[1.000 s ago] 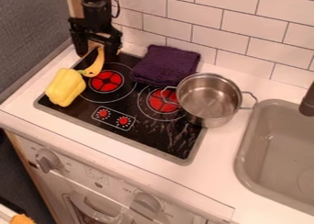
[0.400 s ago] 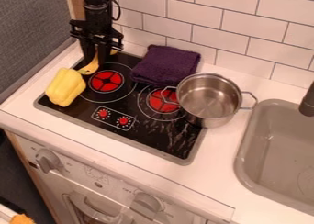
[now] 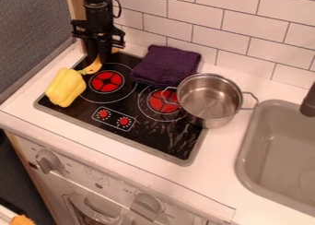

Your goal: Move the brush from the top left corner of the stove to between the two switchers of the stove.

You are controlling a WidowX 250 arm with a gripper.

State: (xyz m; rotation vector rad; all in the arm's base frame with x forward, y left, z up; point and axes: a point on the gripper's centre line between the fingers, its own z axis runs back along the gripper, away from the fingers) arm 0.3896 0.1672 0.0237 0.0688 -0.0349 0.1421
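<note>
On left side of stove (image 3: 154,140), yellow pepper (image 3: 66,87). No brush that I can see tbh, just yellow curved thing (image 3: 93,68), banana by looks, up at top left corner. Gripper (image 3: 99,58) right over it, can't tell how open or if it's got hold. Then folded purple cloth (image 3: 166,65) at back, steel pot (image 3: 208,98), sink (image 3: 277,150) far right.

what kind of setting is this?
Looks like a toy or mock kitchen corner: a black stove panel with red burners set in a white counter, a grey sink beside it, oven-style knobs on the front.
</note>
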